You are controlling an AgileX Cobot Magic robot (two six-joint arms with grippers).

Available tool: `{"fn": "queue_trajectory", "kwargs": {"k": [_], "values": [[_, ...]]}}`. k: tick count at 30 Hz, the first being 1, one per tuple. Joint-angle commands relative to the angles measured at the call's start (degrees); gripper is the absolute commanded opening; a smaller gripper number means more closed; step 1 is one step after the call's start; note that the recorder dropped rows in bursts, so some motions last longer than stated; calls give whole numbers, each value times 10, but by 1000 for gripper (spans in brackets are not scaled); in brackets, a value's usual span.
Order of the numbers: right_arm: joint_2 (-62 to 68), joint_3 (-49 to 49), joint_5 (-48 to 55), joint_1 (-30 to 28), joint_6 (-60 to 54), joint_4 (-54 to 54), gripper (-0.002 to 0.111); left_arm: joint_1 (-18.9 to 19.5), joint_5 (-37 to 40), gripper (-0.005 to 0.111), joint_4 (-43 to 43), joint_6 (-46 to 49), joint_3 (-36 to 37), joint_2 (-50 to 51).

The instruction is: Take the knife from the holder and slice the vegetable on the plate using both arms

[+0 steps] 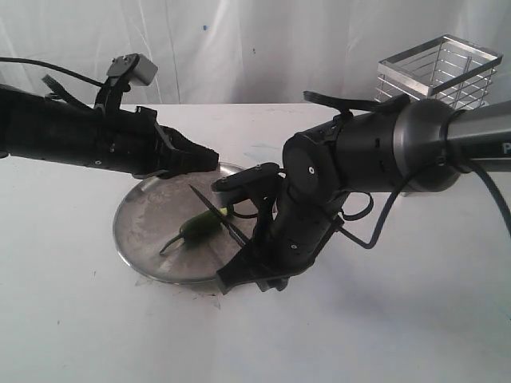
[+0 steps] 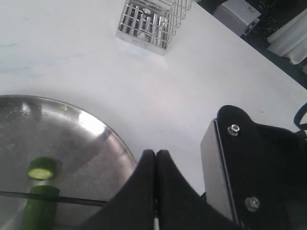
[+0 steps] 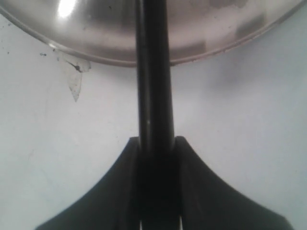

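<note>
The steel plate (image 1: 148, 223) lies at the table's middle with the green chili (image 1: 196, 227) on it. A cut slice (image 2: 43, 168) sits just off the end of the chili's body (image 2: 37, 211). My right gripper (image 1: 233, 275) hangs at the plate's near rim (image 3: 216, 28), shut on the black handle of the knife (image 3: 154, 72). The thin dark blade (image 1: 217, 214) slants across the chili and shows as a line (image 2: 53, 198) in the left wrist view. My left gripper (image 1: 209, 158) hovers over the plate's far rim (image 2: 103, 139), shut (image 2: 156, 154) and empty. The wire holder (image 1: 439, 68) stands at the back right.
The holder (image 2: 152, 21) has metal utensils in it. A grey box (image 2: 237, 14) sits beyond the table's edge. A small wet smear (image 3: 74, 79) marks the white table beside the plate's near rim. The right arm's bulk reaches over the table between plate and holder.
</note>
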Motion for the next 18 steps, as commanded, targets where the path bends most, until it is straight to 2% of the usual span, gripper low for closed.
{"fn": "queue_trajectory", "kwargs": {"k": [1,8,15,18], "values": [[-4,3,-3,3,-7,1,0,0,-29,0,0,-3,1,-5],[-4,3,-6,3,-7,3,0,0,-116,0,23,-2,1,-5],[-4,3,17,3,-7,7,0,0,-220,0,-11,-1,0,12],[-4,3,17,3,-3,11,0,0,-233,0,-17,-1,-16,37]]}}
